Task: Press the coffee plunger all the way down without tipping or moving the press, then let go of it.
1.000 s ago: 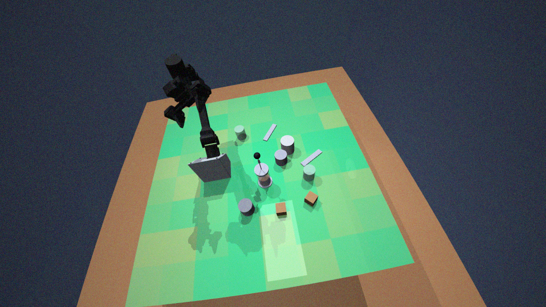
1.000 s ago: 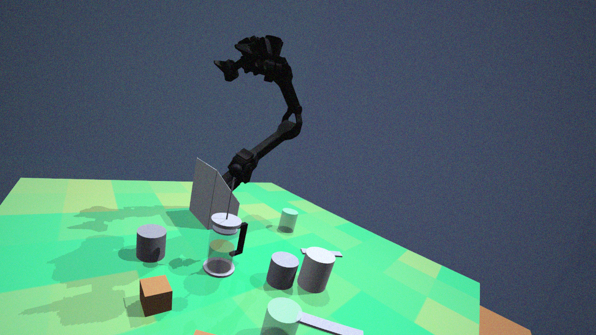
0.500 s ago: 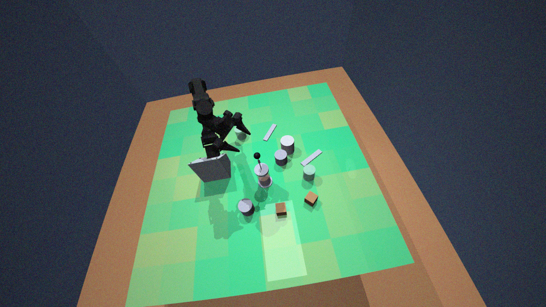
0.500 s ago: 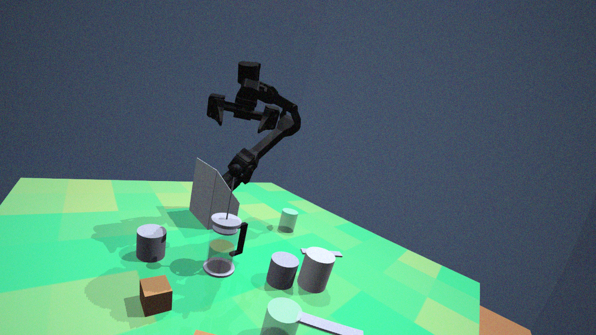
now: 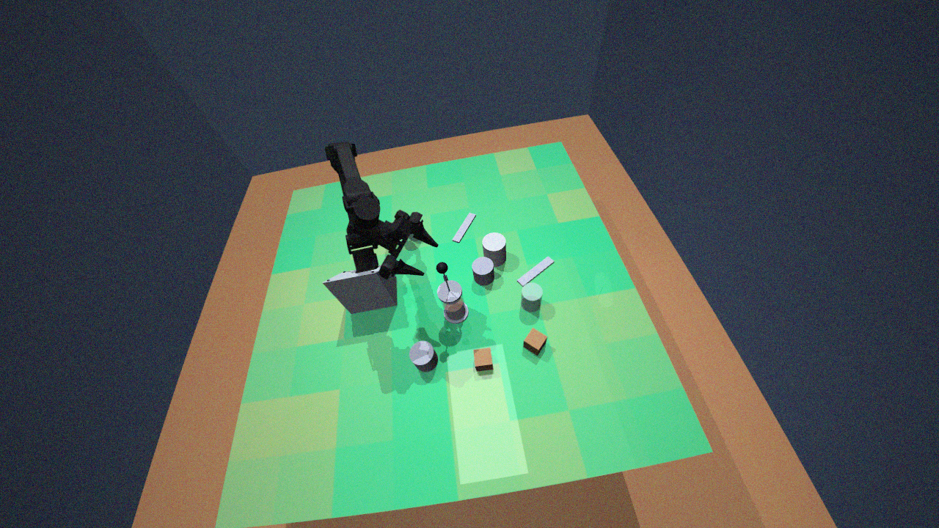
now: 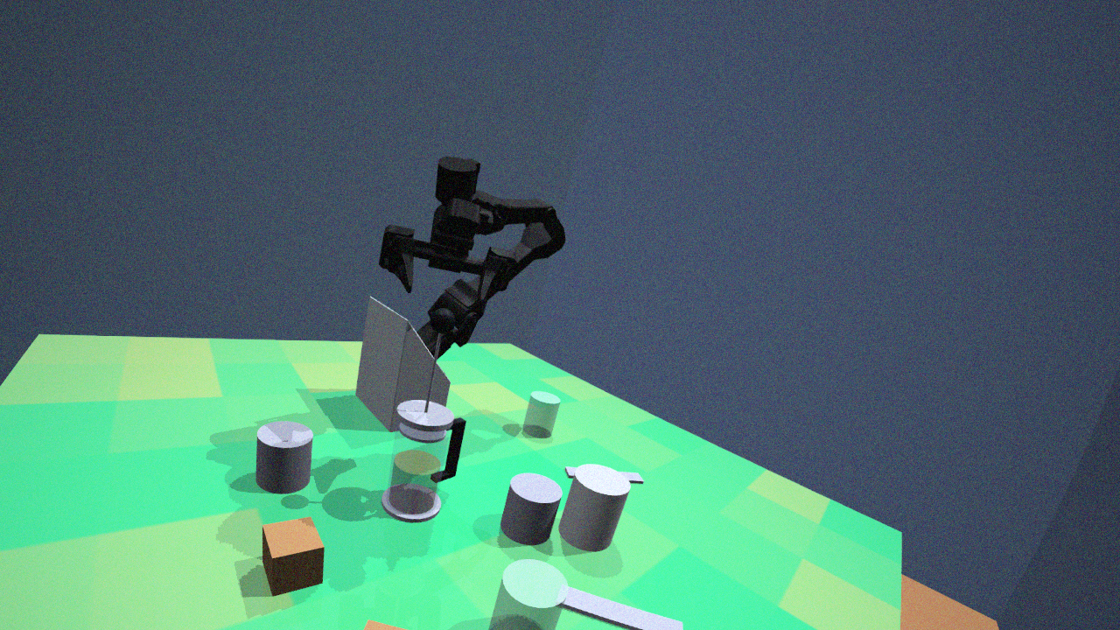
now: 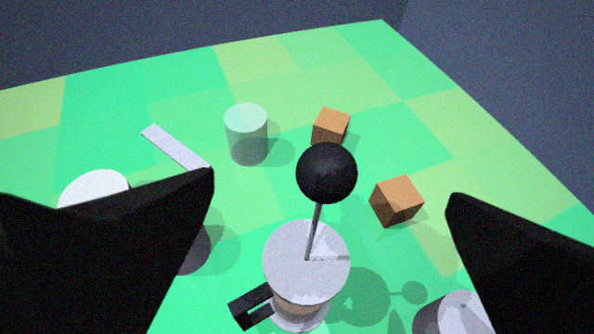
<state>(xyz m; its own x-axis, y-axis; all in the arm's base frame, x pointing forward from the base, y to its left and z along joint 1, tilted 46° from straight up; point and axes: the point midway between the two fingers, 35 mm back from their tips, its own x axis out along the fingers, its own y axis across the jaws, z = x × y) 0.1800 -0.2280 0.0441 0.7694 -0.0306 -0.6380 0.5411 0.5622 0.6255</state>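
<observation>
Gripper (image 5: 423, 254) standing wide, holding nothing, hanging in air above mat (image 5: 564, 394) beside arm's grey base plate (image 5: 361, 292). Coffee press (image 5: 452, 303) standing upright near mat centre, just right of base plate in top view, handle (image 6: 450, 451) showing on its right in exterior view. Plunger knob (image 7: 327, 173) sitting high on raised rod (image 7: 313, 234), in wrist view lying between the two fingers yet apart from both, ahead of and below them. Grey cylinders and two orange cubes (image 7: 395, 199) lying around press, apart from it.
</observation>
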